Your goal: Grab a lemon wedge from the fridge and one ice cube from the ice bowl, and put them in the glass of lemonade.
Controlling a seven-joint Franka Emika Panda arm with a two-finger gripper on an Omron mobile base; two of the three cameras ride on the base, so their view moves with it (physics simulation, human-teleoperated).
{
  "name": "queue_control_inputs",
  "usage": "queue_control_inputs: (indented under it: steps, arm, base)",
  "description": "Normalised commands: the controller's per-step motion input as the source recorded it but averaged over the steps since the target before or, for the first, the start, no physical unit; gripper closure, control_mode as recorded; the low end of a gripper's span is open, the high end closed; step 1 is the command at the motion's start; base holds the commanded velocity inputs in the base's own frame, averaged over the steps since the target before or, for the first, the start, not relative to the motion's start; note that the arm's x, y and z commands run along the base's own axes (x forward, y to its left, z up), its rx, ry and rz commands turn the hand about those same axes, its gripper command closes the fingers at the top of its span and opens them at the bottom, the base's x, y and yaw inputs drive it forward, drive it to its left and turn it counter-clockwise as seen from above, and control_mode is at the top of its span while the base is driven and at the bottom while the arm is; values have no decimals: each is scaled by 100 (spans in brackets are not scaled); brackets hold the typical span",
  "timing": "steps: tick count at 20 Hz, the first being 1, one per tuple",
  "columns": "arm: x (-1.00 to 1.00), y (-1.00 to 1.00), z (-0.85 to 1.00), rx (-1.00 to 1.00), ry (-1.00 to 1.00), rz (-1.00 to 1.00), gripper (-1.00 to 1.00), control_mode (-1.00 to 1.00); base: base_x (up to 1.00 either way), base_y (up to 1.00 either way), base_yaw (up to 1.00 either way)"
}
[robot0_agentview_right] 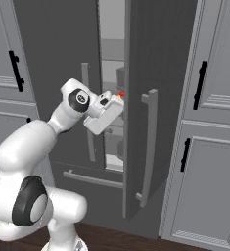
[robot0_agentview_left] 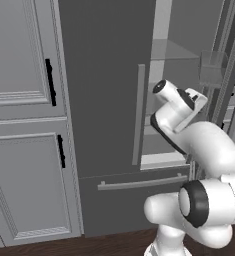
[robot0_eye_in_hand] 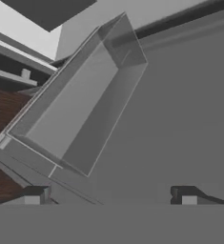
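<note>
Pale grey panelled cabinets with black handles are seen at the left of the left base view, beside the dark grey fridge. The fridge's left door is closed, its long light handle standing upright, and a horizontal bar is carried on the lower drawer. To the right of that door the lit interior is exposed, and the white arm is reached into the gap. In the right base view the hand is held at the gap between the 2 doors, just beside a small red thing on a shelf. The lemon wedge cannot be made out. In the hand view a clear door bin is faced, and the jaws are spread wide with nothing between the fingertips.
</note>
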Motion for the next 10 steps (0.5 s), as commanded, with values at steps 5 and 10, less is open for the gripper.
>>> queue_control_inputs:
  steps: [5,10]
  arm:
    - [4,-49,-8,-1,8,0,-100,-100]
    - [-27,-83,0,0,2,0,-100,-100]
  base:
    - [0,0,0]
    - [0,0,0]
